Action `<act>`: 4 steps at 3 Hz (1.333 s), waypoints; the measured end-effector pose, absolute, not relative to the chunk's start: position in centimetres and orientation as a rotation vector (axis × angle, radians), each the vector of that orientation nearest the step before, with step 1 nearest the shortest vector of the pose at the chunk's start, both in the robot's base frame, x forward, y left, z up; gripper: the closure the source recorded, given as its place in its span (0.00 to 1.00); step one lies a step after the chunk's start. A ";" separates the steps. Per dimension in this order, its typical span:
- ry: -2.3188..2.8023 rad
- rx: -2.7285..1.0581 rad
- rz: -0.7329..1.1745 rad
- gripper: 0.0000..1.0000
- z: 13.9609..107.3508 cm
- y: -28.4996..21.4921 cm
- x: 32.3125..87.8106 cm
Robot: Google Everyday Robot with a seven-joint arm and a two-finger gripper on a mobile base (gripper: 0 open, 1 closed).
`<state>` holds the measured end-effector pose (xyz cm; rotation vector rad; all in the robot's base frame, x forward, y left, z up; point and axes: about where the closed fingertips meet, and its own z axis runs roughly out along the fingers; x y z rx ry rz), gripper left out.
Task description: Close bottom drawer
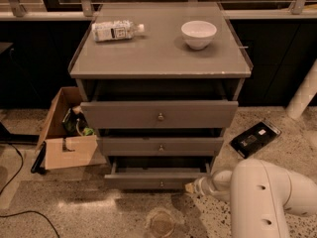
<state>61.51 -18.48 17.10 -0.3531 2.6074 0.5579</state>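
Note:
The grey cabinet [158,63] has three drawers. The bottom drawer [153,178] is the lowest one, a shallow grey box with a slim front and a small knob [161,184]; it stands pulled out a little past the middle drawer [161,146]. My gripper [192,187] is low at the right end of the bottom drawer's front, close to or touching its corner. The white arm [267,197] fills the lower right of the view.
A plastic bottle [117,30] lies on its side and a white bowl [198,33] stands on the cabinet top. An open cardboard box [67,133] with items sits on the floor at left. A black flat device [255,138] lies on the floor at right. A cable [20,214] runs at lower left.

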 end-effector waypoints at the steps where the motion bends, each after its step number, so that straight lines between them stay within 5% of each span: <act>1: 2.610 -0.344 0.559 1.00 16.8 -18.4 61.5; 4: 2.537 -0.338 0.533 1.00 20.4 -16.4 67.2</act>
